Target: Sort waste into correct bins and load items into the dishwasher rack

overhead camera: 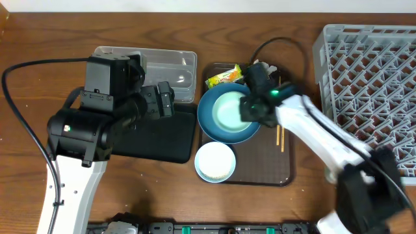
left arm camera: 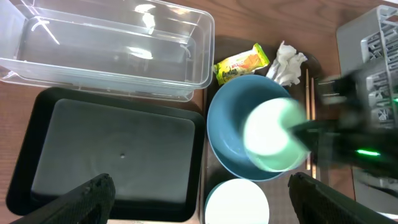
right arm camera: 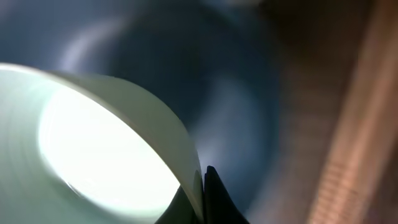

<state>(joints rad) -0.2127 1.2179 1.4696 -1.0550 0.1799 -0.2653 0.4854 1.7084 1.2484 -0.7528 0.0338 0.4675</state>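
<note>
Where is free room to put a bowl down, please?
The black tray and clear tub are both bare inside. The brown tray has bare room right of the white bowl. Its far end is crowded: wrapper, tissue, blue bowl, and the right gripper holding the mint-green bowl.

tabletop point(overhead camera: 39, 39): brown wood grain | blue bowl point(overhead camera: 209, 123): mid blue, plain | mint-green bowl point(overhead camera: 229, 109): pale mint, plain | white bowl point(overhead camera: 215, 161): white | wrapper point(overhead camera: 224, 78): yellow-green, orange and red print | tissue point(left arm camera: 287, 62): white | tub point(overhead camera: 172, 68): clear | black tray point(overhead camera: 162, 140): matt black | serving tray point(overhead camera: 260, 166): dark brown, fine texture | rack point(overhead camera: 367, 71): light grey lattice | chopsticks point(overhead camera: 281, 138): pale wood
</note>
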